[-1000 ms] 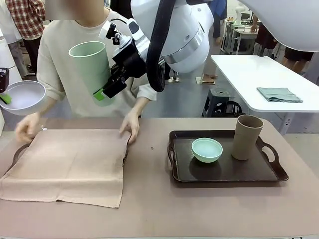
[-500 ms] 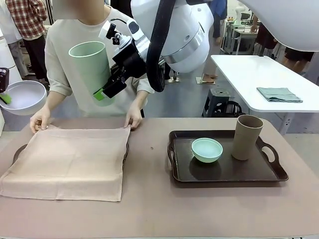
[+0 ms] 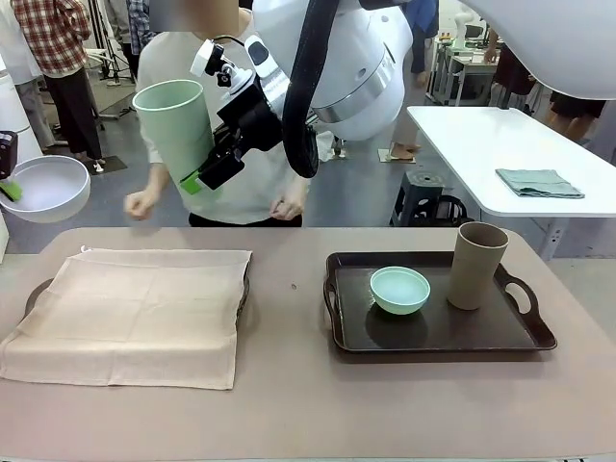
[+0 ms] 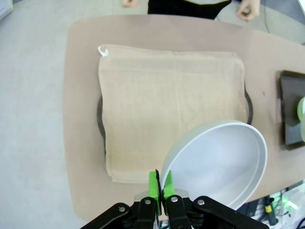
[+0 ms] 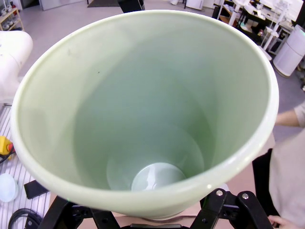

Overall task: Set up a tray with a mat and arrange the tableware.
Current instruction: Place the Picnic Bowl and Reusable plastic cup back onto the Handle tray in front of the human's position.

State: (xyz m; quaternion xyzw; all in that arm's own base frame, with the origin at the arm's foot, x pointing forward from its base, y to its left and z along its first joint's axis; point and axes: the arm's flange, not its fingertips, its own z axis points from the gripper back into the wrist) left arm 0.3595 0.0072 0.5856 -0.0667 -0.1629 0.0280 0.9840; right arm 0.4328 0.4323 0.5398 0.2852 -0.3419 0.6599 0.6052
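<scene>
Our left fingers [image 4: 160, 185] pinch shut on the white bowl [image 4: 217, 164] by its rim, mouth up, high over the bench's [image 3: 289, 404] left end. Our right fingers [image 3: 196, 179] clamp the pale green cup [image 3: 173, 125], long axis near upright, mouth up, above the mat [image 3: 135, 313].

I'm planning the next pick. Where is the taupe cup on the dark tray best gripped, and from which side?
Probably the taupe cup by its rim wall, from above: it stands upright, mouth open, so one finger can go inside and one outside. Pinch the right side, away from the mint bowl beside it on the dark tray.
</scene>
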